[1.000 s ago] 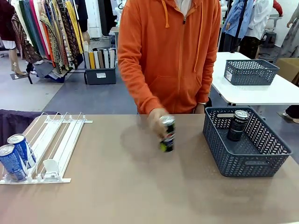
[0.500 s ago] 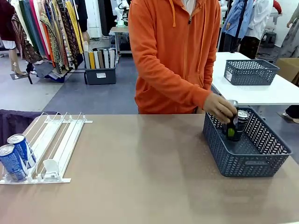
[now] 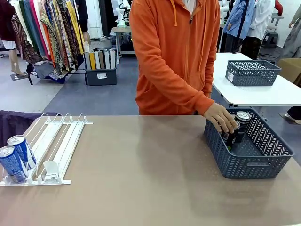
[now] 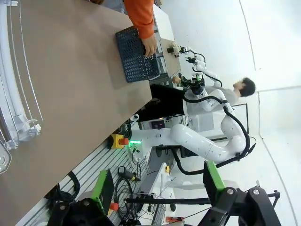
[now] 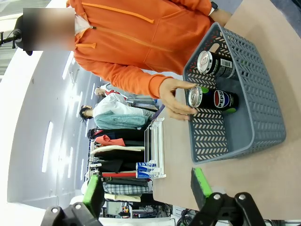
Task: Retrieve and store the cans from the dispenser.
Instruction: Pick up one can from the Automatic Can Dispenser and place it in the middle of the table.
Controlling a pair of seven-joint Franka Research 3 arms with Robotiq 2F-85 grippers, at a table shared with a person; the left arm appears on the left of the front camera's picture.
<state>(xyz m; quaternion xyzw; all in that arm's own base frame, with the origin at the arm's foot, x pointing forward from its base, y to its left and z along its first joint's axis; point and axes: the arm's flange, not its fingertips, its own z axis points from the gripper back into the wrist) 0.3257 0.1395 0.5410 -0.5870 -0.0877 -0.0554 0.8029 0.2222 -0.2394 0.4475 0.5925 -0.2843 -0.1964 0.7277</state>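
A person's hand (image 3: 220,117) holds a black can with green print (image 3: 230,136) low inside the dark grey basket (image 3: 249,165), right beside a second black can (image 3: 242,123) standing there. From the right wrist, the held can (image 5: 214,100) and the other black can (image 5: 215,64) appear side by side in the basket (image 5: 244,136). Two blue cans (image 3: 15,157) stand at the near end of the white dispenser (image 3: 59,141), in its left lane. My left gripper (image 4: 158,169) and my right gripper (image 5: 146,175) are both open, holding nothing, well back from the table.
The dispenser's right lane holds only a white pusher block (image 3: 51,168). The person in an orange hoodie (image 3: 174,56) stands at the far edge. Bare tabletop (image 3: 141,179) lies between dispenser and basket. Another grey basket (image 3: 251,73) sits on a white table behind.
The person's hand has carried the black can with green print from the table's middle to the right and lowered it into the basket beside the other black can.
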